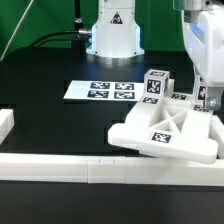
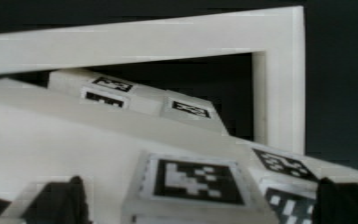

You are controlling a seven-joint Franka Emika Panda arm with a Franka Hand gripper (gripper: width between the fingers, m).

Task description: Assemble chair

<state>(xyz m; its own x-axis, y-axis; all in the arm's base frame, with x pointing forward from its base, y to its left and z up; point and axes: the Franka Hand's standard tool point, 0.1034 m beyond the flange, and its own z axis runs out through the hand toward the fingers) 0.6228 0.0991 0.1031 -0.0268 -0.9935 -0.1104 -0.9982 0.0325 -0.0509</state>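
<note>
step: part-built chair (image 1: 165,130) sits at exterior view's right, against rail (image 1: 60,165).
gripper (image 1: 205,100): fingers spread, empty, over it.
next: likely fetch another part.

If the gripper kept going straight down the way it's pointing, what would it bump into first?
Probably the tagged white block of the chair parts, which sits right between the open gripper's fingertips in the wrist view. How far off it is, I can't tell.

White arm reaching straight down, pincer (image 1: 203,100) low, fingers (image 2: 60,200) spread apart
</note>
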